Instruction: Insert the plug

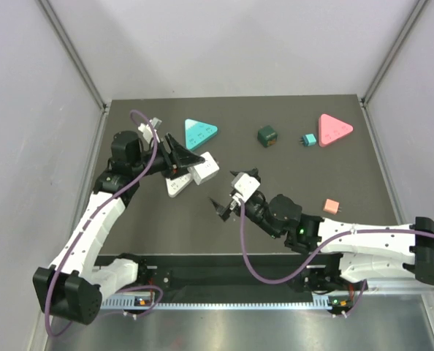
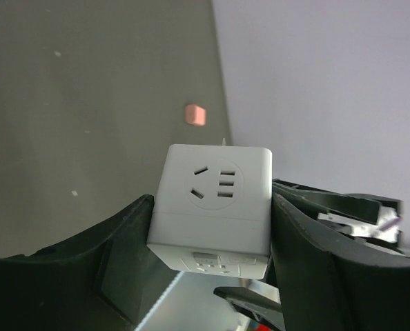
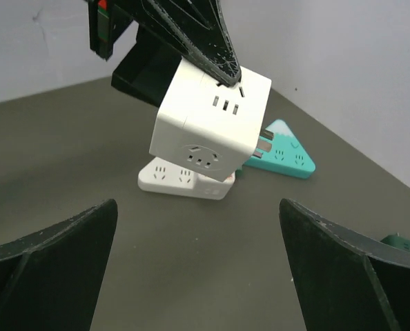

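My left gripper (image 1: 190, 162) is shut on a white cube socket adapter (image 1: 204, 167) and holds it tilted above a second white socket block (image 1: 177, 184) lying on the mat. In the left wrist view the cube (image 2: 215, 207) sits squeezed between both black fingers (image 2: 108, 262). In the right wrist view the cube (image 3: 208, 124) hangs over the flat white block (image 3: 184, 181), its plug prongs pointing back towards a teal triangle strip (image 3: 281, 152). My right gripper (image 1: 228, 203) is open and empty, above the mat right of the cube, facing it.
A teal triangular power strip (image 1: 200, 131) lies behind the cube. A dark green cube (image 1: 267, 136), a small teal plug (image 1: 307, 140) and a pink triangular strip (image 1: 334, 129) sit at the back right. A small pink block (image 1: 332, 207) lies at the right.
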